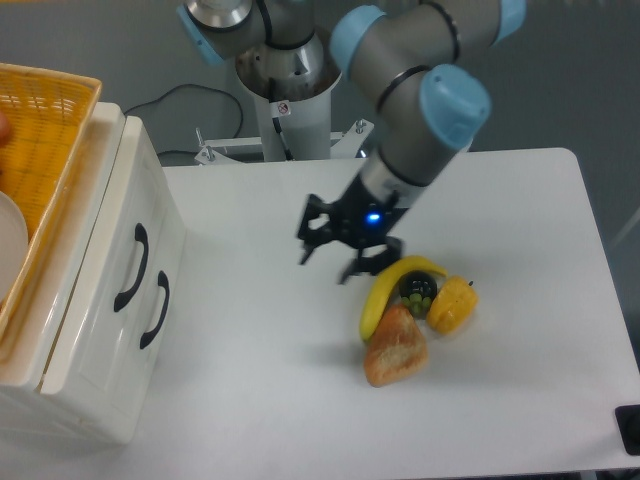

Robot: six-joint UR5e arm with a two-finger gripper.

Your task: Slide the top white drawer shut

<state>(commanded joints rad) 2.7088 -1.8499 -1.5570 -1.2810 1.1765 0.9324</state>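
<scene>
Top white drawer [128, 262] seated in its cabinet at 9 o'clock; gripper [328, 262] empty over the table [520, 220] near centre.

The two fingers stand spread apart, holding nothing, well clear of the cabinet and just beside the banana [385, 290] at 4 o'clock. The drawer front appears about flush with the lower drawer front [150, 325], so closure looks complete or nearly so. Judged a stiff, glossy, probably slippery plastic box, light to shove. Best contact: a flat push on the front panel beside its dark curved handle [131, 267], not a pinch.
</scene>
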